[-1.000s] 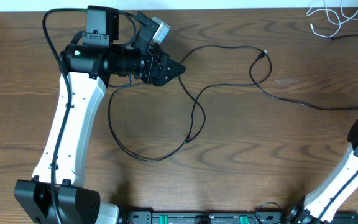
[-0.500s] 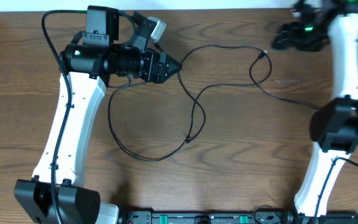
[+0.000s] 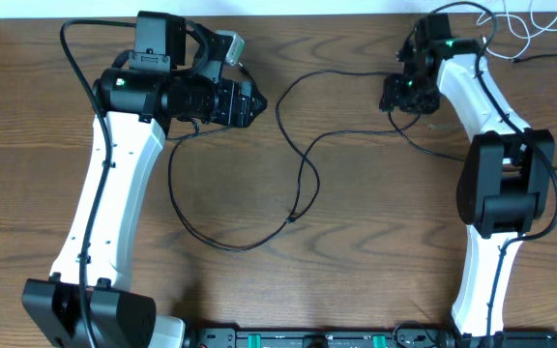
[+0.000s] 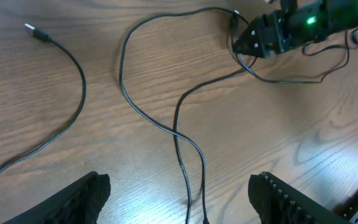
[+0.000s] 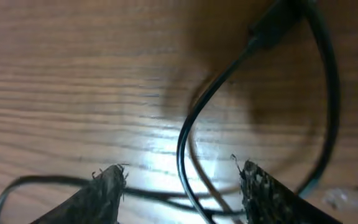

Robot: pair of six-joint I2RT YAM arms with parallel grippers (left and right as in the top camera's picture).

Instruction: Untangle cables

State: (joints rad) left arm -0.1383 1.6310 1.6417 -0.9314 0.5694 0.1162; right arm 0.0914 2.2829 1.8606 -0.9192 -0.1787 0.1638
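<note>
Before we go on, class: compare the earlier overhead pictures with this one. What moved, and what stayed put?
The right gripper swung in from outside the view and now straddles the black cable near one end, jaws open. The left gripper drew back slightly leftward, still open. The cable lies as before.

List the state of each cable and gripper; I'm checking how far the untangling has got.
black cable: lying slack, crossing itself, not gripped.
white cable: loose heap at the far edge, untouched.
left gripper: open, holding nothing.
right gripper: open, straddling the black cable near its plug.
</note>
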